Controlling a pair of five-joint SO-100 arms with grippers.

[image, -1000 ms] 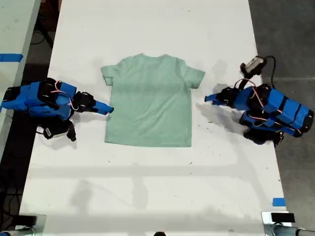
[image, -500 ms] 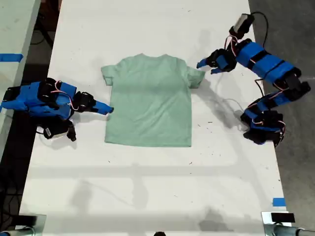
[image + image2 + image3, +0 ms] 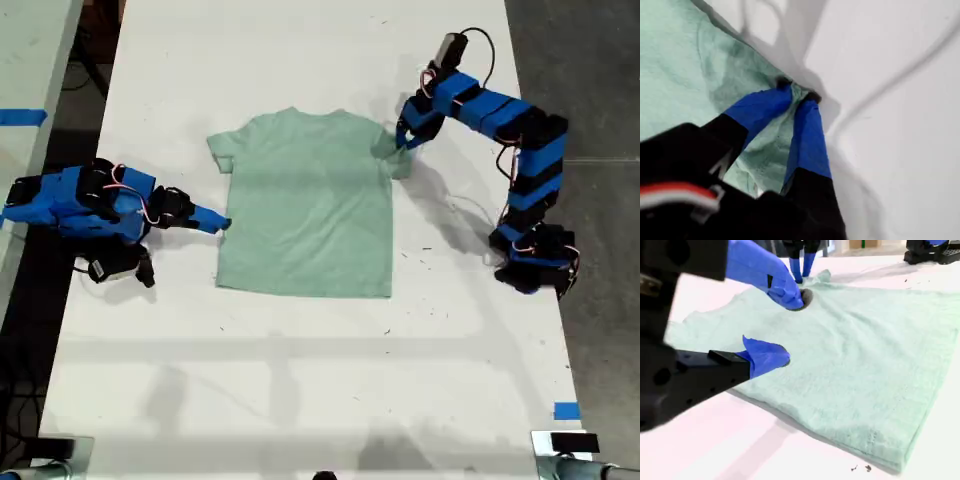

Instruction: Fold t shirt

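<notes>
The pale green t shirt lies flat on the white table, collar toward the far edge. My first gripper reaches down from the exterior view's right onto the sleeve on that side. In the first wrist view, my first gripper has its blue fingertips pinched together on bunched sleeve cloth of the t shirt. My second gripper rests low at the exterior view's left, beside the shirt's side edge. In the second wrist view, my second gripper stands open, with the t shirt spread beyond it.
The first arm's base stands near the table's edge at the exterior view's right, with a cable looping above the wrist camera. Blue tape marks the near corner at that side. A second table stands at the exterior view's left.
My first arm rose from its rest at the exterior view's right, swung to the shirt's sleeve and closed on it, bunching the cloth. My second arm stayed still.
</notes>
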